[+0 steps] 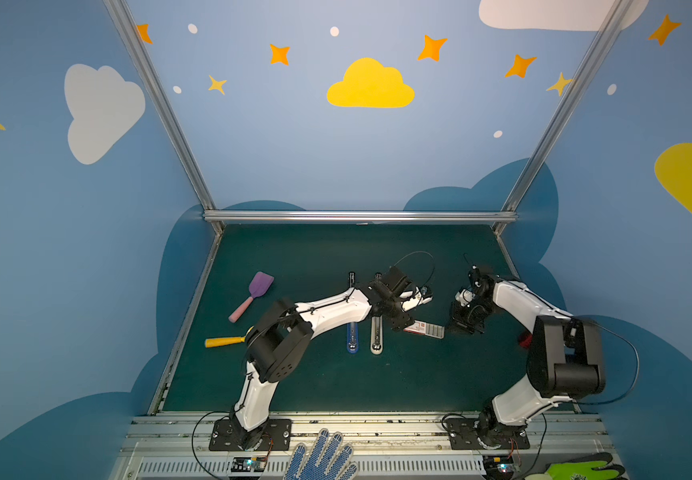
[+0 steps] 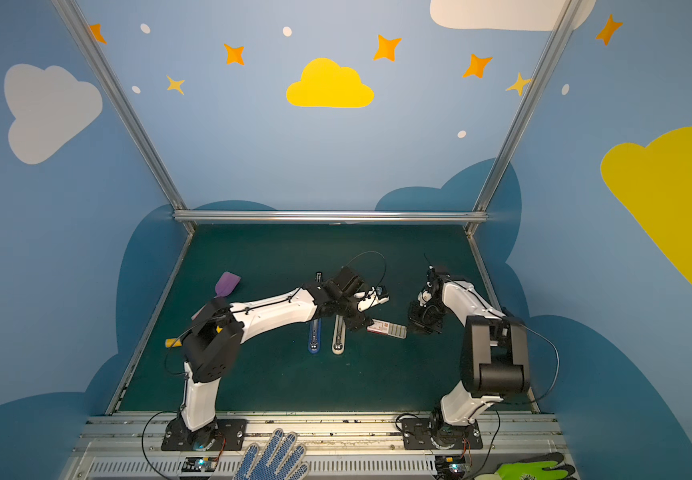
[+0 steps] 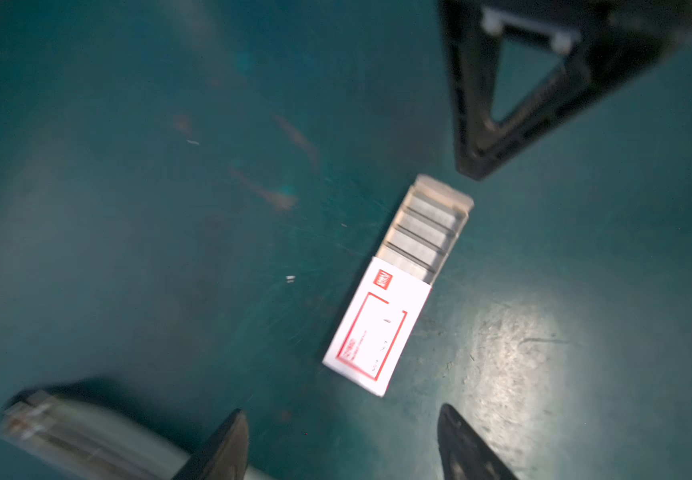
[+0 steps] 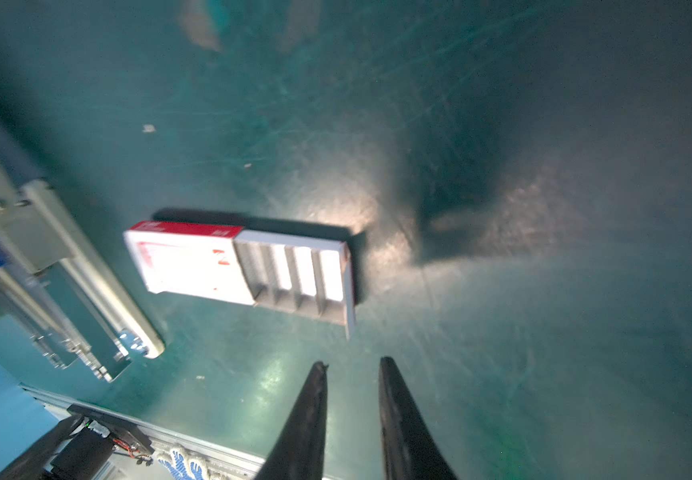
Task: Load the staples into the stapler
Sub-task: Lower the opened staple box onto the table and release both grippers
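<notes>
Locate the staple box [image 1: 424, 329] flat on the green mat [image 1: 336, 386], between the two grippers and touching neither. Note the grey tray [image 3: 444, 195] slid partway out of the white sleeve toward the right arm's side, with rows of staples [image 3: 427, 216] exposed.

See the left gripper [image 3: 342, 415] beside the sleeve end of the box, fingers spread wide, holding nothing. See the right gripper [image 4: 352, 363] near the tray end, fingers parted by a narrow gap only, likewise holding nothing.

Find the white stapler [image 1: 376, 336] and the blue stapler [image 1: 352, 338] side by side on the mat, on the left arm's side of the box. Note both lying long and flat, with far ends partly hidden under the left arm.

Note the purple spatula [image 1: 255, 291] and the yellow-handled tool [image 1: 223, 341] well apart from the box, toward the left edge of the mat.
</notes>
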Robot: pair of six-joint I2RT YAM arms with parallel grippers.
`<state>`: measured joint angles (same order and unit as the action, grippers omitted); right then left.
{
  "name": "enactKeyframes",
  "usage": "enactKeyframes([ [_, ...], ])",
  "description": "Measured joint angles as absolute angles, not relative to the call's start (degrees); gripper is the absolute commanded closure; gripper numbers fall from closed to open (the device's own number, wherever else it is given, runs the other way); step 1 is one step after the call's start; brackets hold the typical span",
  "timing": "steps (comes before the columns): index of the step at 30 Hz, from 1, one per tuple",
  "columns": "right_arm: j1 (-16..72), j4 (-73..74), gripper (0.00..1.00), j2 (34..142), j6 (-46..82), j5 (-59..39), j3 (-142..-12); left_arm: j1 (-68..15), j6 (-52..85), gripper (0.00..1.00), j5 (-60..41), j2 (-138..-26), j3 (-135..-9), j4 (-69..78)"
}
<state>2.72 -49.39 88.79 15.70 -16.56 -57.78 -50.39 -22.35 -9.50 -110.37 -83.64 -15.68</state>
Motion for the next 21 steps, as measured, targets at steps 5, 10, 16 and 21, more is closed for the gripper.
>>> enactKeyframes([
  [5,5.48,-46.57,0.80,79.37,15.70,-18.59,-57.19,-49.91,-9.89,0.27,-3.88,-98.96,-76.34,-12.78],
  [10,9.50,-44.03,0.84,78.08,16.27,-22.37,-57.21,-48.49,3.97,0.26,-1.45,-90.94,-70.72,-13.17],
  [16,11.84,-42.98,0.82,79.09,18.24,-21.69,-56.75,-45.65,20.29,0.26,-1.08,-83.33,-59.57,-13.23],
  [21,12.40,-42.57,0.86,81.58,20.03,-19.64,-55.61,-45.56,30.09,0.27,-1.19,-80.58,-50.78,-11.64],
])
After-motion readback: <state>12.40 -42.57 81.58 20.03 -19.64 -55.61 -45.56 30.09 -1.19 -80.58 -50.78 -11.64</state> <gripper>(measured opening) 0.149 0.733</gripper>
